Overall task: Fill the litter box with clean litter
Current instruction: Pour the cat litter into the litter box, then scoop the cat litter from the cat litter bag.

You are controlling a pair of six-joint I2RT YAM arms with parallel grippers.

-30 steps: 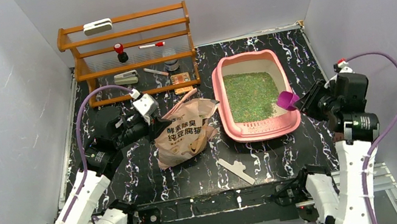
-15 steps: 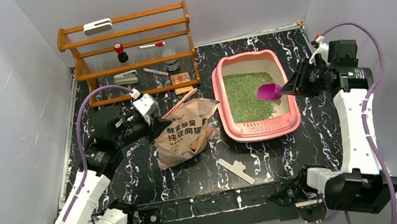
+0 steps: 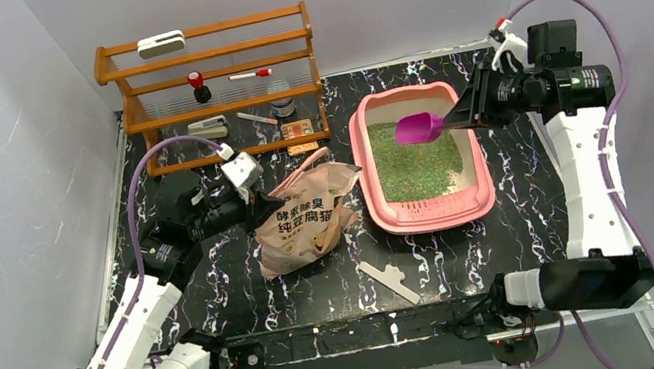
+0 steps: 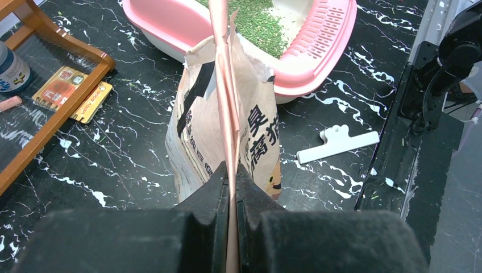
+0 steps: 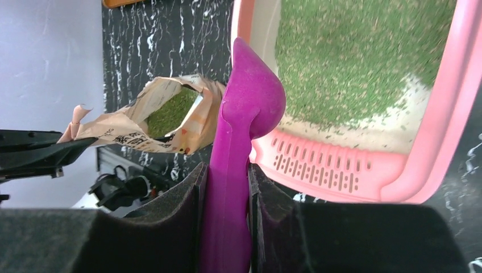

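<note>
The pink litter box (image 3: pixel 430 218) sits right of centre, with green clean litter (image 3: pixel 411 166) spread over most of its floor. My right gripper (image 3: pixel 471 112) hovers over the box's right rim, shut on the handle of a purple scoop (image 3: pixel 417 128) whose bowl hangs above the litter. In the right wrist view the scoop (image 5: pixel 245 114) stands edge-on between my fingers (image 5: pixel 226 170), over the litter box (image 5: pixel 443 114) and litter (image 5: pixel 352 62). My left gripper (image 3: pixel 256 207) (image 4: pixel 232 170) is shut on the top edge of the beige litter bag (image 3: pixel 304 219) (image 4: pixel 227 131), holding it upright and open.
A wooden shelf rack (image 3: pixel 214 83) with small items stands at the back left. A white clip (image 3: pixel 389 280) (image 4: pixel 335 145) lies on the black marbled table near the front edge. Grey walls close in on both sides.
My right arm has lifted and swung the scoop from the box's right side up and back over the litter. The left arm and bag have not moved.
</note>
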